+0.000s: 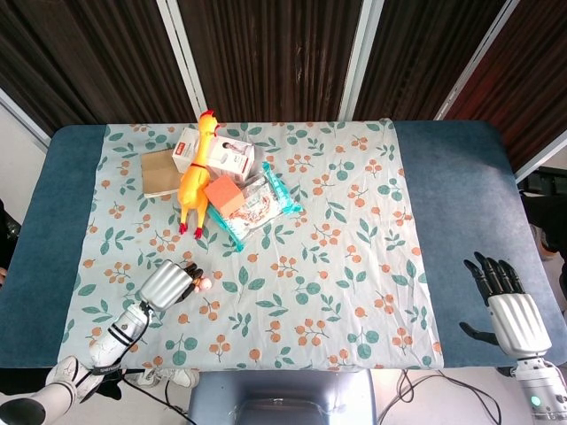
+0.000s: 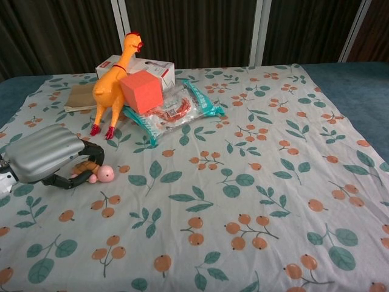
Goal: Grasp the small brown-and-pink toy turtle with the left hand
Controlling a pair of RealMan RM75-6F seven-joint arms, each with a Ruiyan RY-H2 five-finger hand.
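The small toy turtle (image 2: 103, 174) lies on the floral cloth (image 2: 255, 182) at the near left. Its pink head pokes out to the right, while its brown shell is mostly covered by fingers. My left hand (image 2: 48, 159) lies over it from the left, fingers curled around the shell and thumb below, gripping it at cloth level. In the head view the same left hand (image 1: 166, 283) shows with the turtle's pink head (image 1: 205, 284) at its fingertips. My right hand (image 1: 505, 297) hovers over the blue table at the near right, fingers spread, holding nothing.
A yellow rubber chicken (image 1: 195, 173), an orange cube (image 1: 225, 195), a clear snack packet (image 1: 259, 205), a white box (image 1: 226, 158) and a brown cardboard piece (image 1: 159, 173) cluster at the far left of the cloth, behind the left hand.
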